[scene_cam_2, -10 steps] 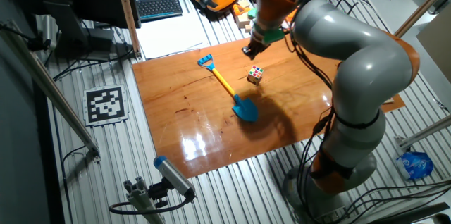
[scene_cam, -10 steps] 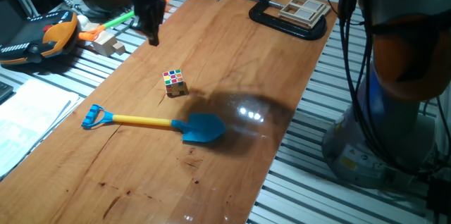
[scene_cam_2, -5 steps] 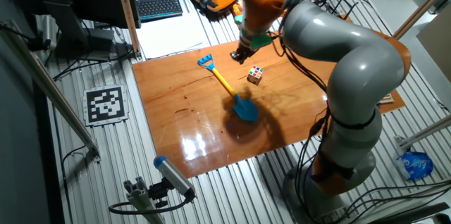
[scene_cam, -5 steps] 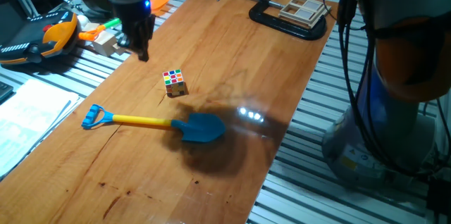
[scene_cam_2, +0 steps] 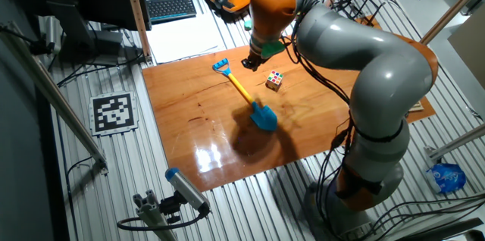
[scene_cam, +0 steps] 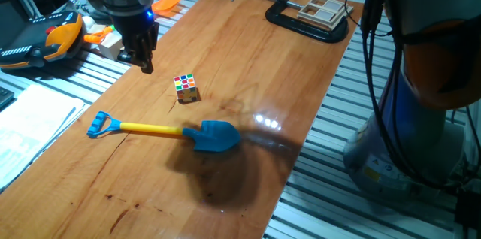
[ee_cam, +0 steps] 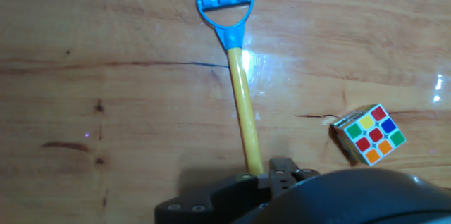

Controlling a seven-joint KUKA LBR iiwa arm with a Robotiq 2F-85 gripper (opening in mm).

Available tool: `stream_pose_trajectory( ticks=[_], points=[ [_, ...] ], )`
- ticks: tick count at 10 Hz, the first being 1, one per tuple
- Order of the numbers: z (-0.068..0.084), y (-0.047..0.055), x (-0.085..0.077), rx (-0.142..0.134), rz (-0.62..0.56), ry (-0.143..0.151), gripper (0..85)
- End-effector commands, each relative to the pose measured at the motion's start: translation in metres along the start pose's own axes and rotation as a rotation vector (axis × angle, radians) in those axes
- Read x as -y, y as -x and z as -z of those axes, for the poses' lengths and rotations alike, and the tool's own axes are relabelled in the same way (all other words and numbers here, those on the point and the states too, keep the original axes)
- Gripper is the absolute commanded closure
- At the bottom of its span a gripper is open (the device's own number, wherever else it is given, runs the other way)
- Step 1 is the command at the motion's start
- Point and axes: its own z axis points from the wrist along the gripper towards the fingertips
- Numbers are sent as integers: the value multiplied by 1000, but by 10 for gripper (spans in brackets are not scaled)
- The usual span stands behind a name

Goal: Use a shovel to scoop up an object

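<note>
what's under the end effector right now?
Bare wood of the table. The end effector hangs above it, apart from the puzzle cube and the shovel. Its own fingers hide the spot directly beneath.

A robotics lab: calibration tag, keyboard, clamp, cabling.

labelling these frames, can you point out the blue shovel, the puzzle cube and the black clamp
shovel [scene_cam: 216, 137], one fixed view, on the blue blade.
puzzle cube [ee_cam: 371, 134], hand view, on its gridded top face.
black clamp [scene_cam: 289, 20], one fixed view, on the curved frame.
</note>
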Motion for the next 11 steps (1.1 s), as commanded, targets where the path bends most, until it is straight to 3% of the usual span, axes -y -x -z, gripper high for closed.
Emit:
stream_pose_trajectory(
  ticks=[1,2,4,6,10,11],
  points=[
    [0,0,0,4,19,19,850],
    [0,0,0,23,38,-2,850],
    [0,0,0,11,88,22,850],
    [0,0,0,-33,128,52,850],
    [0,0,0,-52,4,68,850],
    [0,0,0,-36,-5,55,850]
  ],
)
